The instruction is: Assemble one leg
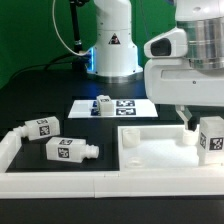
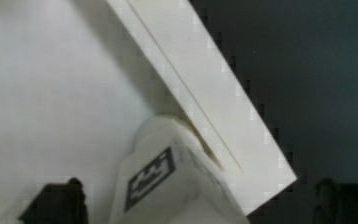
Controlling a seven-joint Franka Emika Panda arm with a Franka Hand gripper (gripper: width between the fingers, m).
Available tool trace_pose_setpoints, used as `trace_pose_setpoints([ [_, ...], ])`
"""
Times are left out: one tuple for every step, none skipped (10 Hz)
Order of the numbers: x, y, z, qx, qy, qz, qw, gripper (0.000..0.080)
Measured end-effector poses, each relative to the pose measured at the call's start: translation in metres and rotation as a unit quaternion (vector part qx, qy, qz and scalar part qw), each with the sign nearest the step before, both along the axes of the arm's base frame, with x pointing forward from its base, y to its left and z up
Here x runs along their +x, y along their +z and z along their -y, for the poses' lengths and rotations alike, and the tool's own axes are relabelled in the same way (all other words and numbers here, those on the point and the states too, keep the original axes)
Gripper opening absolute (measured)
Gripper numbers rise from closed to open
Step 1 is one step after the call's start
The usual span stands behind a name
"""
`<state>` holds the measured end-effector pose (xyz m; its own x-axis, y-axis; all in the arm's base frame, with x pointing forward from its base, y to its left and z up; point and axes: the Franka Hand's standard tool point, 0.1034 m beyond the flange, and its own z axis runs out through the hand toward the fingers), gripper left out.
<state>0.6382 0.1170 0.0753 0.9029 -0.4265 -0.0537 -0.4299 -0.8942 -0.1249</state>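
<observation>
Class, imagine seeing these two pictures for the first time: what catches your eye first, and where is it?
The big white robot arm at the exterior view's right, its gripper open over a tagged white leg standing at the corner of the white tray. Next, two more legs lie loose at the left, and the marker board sits behind.

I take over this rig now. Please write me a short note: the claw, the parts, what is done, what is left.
Claw: open, fingers on either side of the leg, not touching it.
Leg: upright at the tray's corner on the exterior view's right.
Spare legs: lying loose on the exterior view's left.
Done: leg is placed on the tray.
Left: I cannot tell if it is seated tight. Probably check it, then lift the claw away.
</observation>
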Motion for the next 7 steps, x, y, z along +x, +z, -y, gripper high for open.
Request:
trace_pose_setpoints([
  [0.0038, -0.0005, 0.0029, -0.026, 0.106, 0.022, 0.994, 0.0649],
  [0.0081, -0.0006, 0.0057, -0.030, 0.157, 0.039, 0.986, 0.0649],
  [0.0078, -0.0007, 0.0051, -0.030, 0.140, 0.036, 0.989, 0.0646],
  [0.0078, -0.0007, 0.0052, -0.030, 0.140, 0.036, 0.989, 0.0646],
  [0.0078, -0.0007, 0.0050, -0.029, 0.121, 0.035, 0.992, 0.0490],
  [0.0078, -0.0007, 0.0049, -0.028, 0.094, 0.032, 0.995, 0.0306],
  [0.0078, -0.0011, 0.0071, -0.028, 0.054, 0.027, 0.998, 0.0287],
])
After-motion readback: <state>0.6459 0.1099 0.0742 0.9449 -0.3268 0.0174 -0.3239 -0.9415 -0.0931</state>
